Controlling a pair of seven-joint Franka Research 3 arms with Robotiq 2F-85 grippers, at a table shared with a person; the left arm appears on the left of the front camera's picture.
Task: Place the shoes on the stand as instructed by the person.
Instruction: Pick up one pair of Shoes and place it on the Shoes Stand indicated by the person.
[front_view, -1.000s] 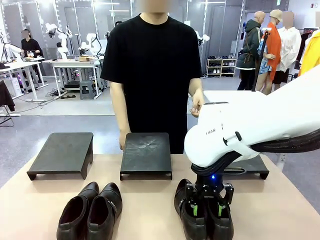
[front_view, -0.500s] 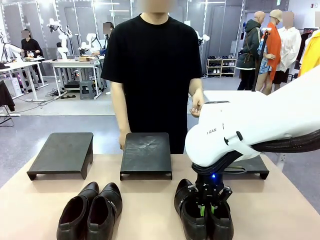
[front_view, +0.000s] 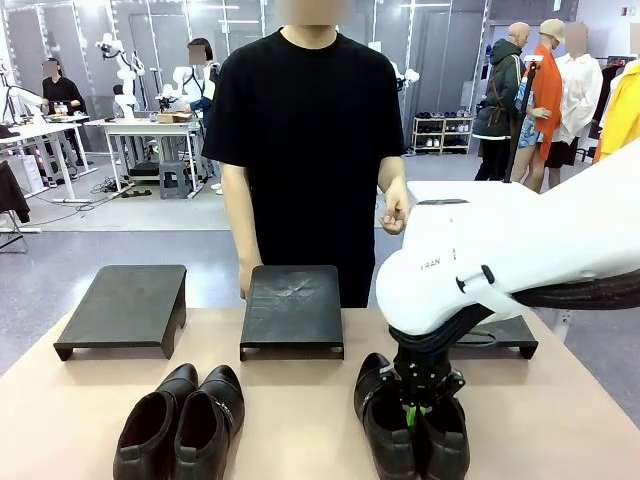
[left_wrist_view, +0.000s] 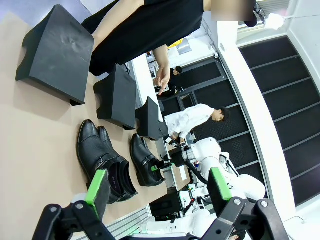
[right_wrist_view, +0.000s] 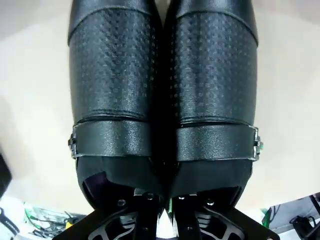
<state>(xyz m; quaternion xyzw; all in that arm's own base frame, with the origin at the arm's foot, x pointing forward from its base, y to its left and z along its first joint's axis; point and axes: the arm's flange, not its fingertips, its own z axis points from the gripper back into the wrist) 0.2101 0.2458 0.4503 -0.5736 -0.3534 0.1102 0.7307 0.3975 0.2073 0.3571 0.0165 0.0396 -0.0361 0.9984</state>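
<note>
Counter (front_view: 300, 420): flat, matt, pale tan top; it carries the middle stand and everything around it.
Person (front_view: 310, 130): stands behind the middle stand in a plain black T-shirt of soft cloth, forearms bare; one hand (front_view: 395, 212) is raised with the fingers curled, up and to the right of the middle stand.
Right arm (front_view: 520, 260): smooth, rounded white shell, reaching in to the right of the middle stand.
Middle stand (front_view: 292, 305): low, square, dull black platform on short legs, its top faintly creased.
Left stand (front_view: 125, 305): same shape and finish, to the left of the middle stand.
Right stand (front_view: 510, 335): to the right of the middle stand, mostly hidden by the arm.
Left pair of shoes (front_view: 185, 425): glossy black leather, rounded toes, side by side, in front and to the left of the middle stand.
Right pair of shoes (front_view: 410, 440): in front and to the right of the middle stand; fine dotted grain over the toes, a smooth strap across each with a small metal buckle (right_wrist_view: 72, 142).
Right tool (front_view: 418, 405): pressed together, one finger inside each shoe, pinching the inner walls of the right pair.
Left tool (left_wrist_view: 157, 182): green pads spread wide, nothing between them.
</note>
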